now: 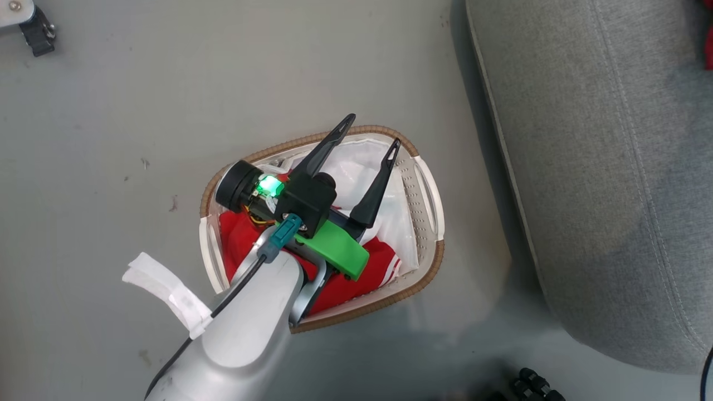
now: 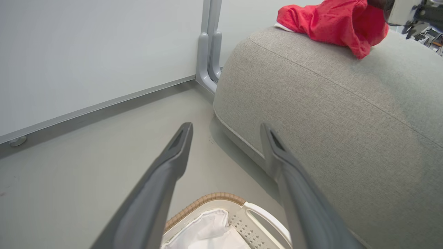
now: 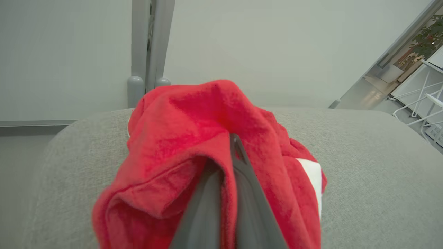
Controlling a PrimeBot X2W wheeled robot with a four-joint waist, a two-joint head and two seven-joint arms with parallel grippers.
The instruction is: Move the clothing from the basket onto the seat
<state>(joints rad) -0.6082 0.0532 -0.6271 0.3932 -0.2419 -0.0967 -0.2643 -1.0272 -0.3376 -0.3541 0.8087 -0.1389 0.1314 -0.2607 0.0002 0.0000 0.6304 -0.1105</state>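
Two red shirts in play here. The first shirt [image 1: 234,245] lay crumpled in the basket [image 1: 413,211] on top of a white liner sheet [image 1: 356,167]. The left gripper [image 1: 374,129] hung right over it, jaws spread wide with nothing in them. The second shirt [image 3: 193,114] was up on the seat [image 1: 613,167] in a bunched heap, and the right gripper [image 3: 234,141] had its jaws pinched shut on a fold of it.

The fabric looked light, floppy and not slippery. I'd grab a raised wrinkle near the middle and try not to snag the liner along with it.

The basket sat on a smooth grey floor [image 1: 139,111] just beside the cushion, with a plain pale wall [image 2: 86,52] behind.
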